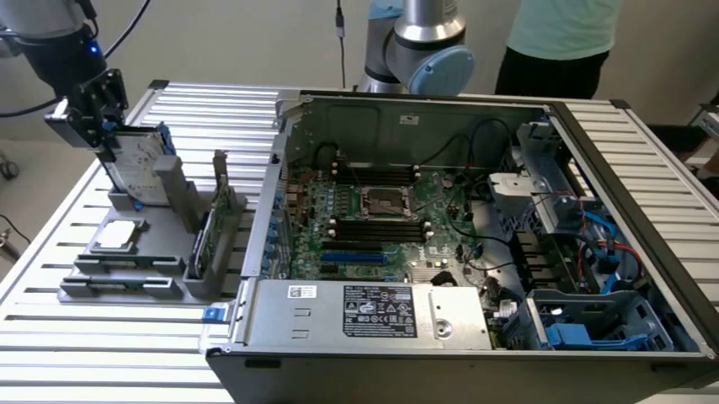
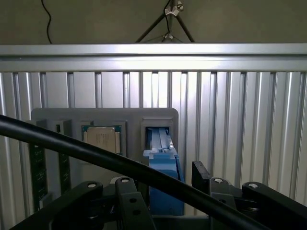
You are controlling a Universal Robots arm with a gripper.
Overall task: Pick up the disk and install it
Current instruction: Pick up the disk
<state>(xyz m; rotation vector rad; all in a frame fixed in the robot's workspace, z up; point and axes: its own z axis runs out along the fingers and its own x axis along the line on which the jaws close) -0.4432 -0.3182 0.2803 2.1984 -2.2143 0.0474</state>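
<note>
Exterior view, upper left: black gripper (image 1: 109, 135), its fingers open around the upper end of the disk (image 1: 143, 164).

- Disk: stands on edge, slightly tilted, with its white label facing the exterior camera and a blue rail along its side. Its lower end sits at the upright slot of a grey holder (image 1: 124, 263).
- Holder: lies on the slatted metal table (image 1: 67, 353) at the exterior view's left. It carries a small square silver chip (image 1: 119, 236) in a flat pocket and a green card (image 1: 215, 223) standing on edge in a slot nearer the case.
- Computer case (image 1: 663, 278): open, centre to right. Its near side wall rises between the holder and the motherboard (image 1: 376, 223).
- Inside the case: a silver box with white stickers (image 1: 359, 311) at the lower centre, a blue plastic bay (image 1: 584, 328) at the lower right, and black cables running across the board.
- Top edge of the view: a grey arm joint with a blue cap (image 1: 439, 63), and beside it a person in a pale green shirt (image 1: 561, 29).

Wrist view, further items:
- The disk's blue rail is seen end-on, between the two black fingers (image 2: 201, 177) and leading into the holder's slot.
- A thick black cable (image 2: 120, 165) runs diagonally in front of the holder and the finger links, hiding part of both.
- The chip shows face-on beside the slot.
- Two green strips (image 2: 37, 172) stand in the holder's outer slots.
</note>
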